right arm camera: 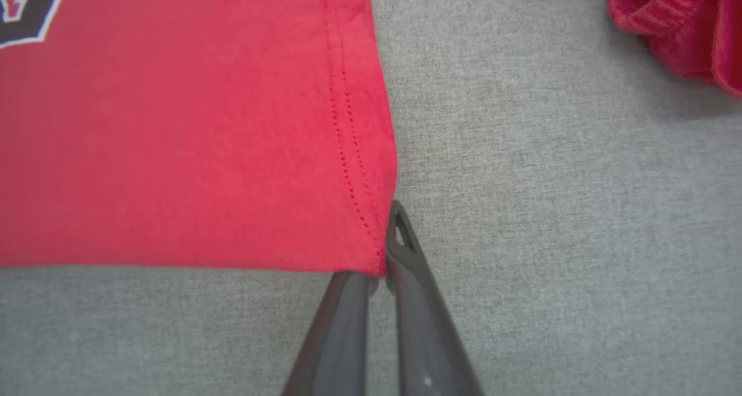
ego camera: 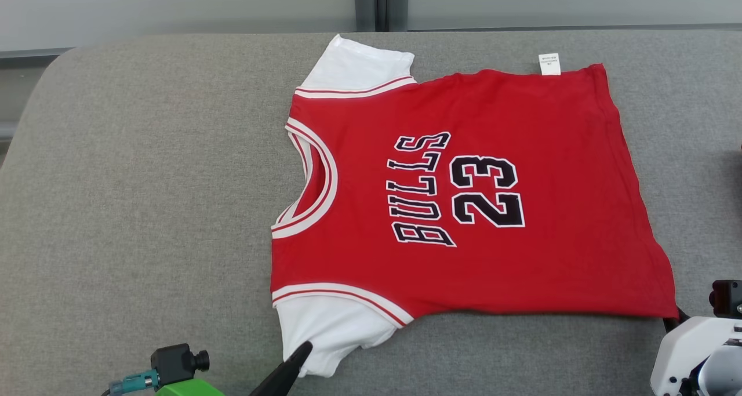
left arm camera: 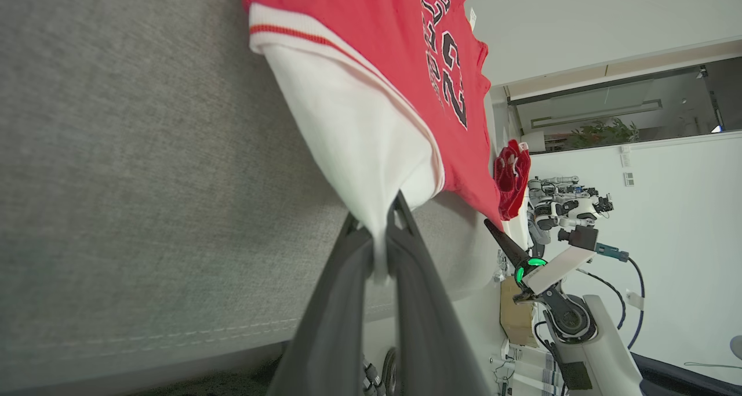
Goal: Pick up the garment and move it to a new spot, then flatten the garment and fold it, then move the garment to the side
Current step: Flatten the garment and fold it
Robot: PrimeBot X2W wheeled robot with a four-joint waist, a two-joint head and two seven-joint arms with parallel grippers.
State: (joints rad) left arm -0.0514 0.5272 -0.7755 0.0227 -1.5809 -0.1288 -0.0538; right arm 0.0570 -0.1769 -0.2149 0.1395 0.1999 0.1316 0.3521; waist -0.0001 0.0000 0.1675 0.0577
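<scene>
Grips are set on two near points of the garment point(ego camera: 464, 199), which lies spread print-up on the grey cushion point(ego camera: 145, 181), stretching away ahead of both pincers. The left gripper point(left arm camera: 377, 225) is clamped on the edge of the white sleeve point(left arm camera: 359, 135); the right gripper point(right arm camera: 377, 251) is closed on the hem corner at its tips (a red bundle point(right arm camera: 684, 31) sits well off to its upper right). Relocating and flattening look about done; folding and moving aside appear to remain.

Plenty of room on the left
Grey surface point(ego camera: 145, 199) is bare left of the jersey point(ego camera: 556, 257); a crumpled red cloth point(right arm camera: 684, 31) sits near its hem.
</scene>
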